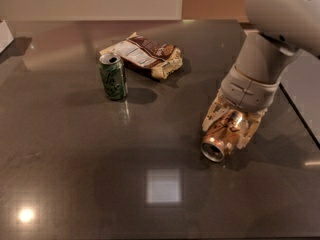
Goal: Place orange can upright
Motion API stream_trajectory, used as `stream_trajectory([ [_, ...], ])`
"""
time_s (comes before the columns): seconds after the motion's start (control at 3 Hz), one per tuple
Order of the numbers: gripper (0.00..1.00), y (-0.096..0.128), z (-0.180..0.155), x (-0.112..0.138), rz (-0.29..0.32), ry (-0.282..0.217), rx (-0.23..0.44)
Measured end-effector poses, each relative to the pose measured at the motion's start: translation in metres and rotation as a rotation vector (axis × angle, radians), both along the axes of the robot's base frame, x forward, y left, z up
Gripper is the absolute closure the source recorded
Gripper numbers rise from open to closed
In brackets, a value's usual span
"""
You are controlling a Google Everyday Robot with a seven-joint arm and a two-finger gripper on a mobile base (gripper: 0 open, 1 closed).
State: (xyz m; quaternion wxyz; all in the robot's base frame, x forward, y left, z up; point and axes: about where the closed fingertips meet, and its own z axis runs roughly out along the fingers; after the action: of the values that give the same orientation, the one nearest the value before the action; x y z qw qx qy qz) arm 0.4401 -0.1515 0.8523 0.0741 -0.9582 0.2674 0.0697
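Note:
The orange can (223,135) lies on its side on the dark table (75,149) at the right, its open silver top facing the front left. My gripper (231,124) comes down on it from above. The two pale fingers (212,117) are closing in on the can's two sides, but the gripper is not yet shut on the can. The can still rests on the table. The arm's grey wrist hides the can's far end.
A green can (113,77) stands upright at the left of centre. A crumpled brown and white snack bag (145,55) lies behind it. A white object (4,34) sits at the far left edge. The table's right edge (301,114) runs close to the arm.

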Motion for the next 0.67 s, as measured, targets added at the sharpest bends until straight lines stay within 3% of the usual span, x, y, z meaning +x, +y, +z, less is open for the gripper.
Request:
stream_trajectory([
  [0.33, 0.64, -0.0017, -0.0001, 0.0012, 0.0, 0.013, -0.034],
  [0.67, 0.87, -0.0013, 0.0058, 0.0089, -0.054, 0.014, -0.047],
])
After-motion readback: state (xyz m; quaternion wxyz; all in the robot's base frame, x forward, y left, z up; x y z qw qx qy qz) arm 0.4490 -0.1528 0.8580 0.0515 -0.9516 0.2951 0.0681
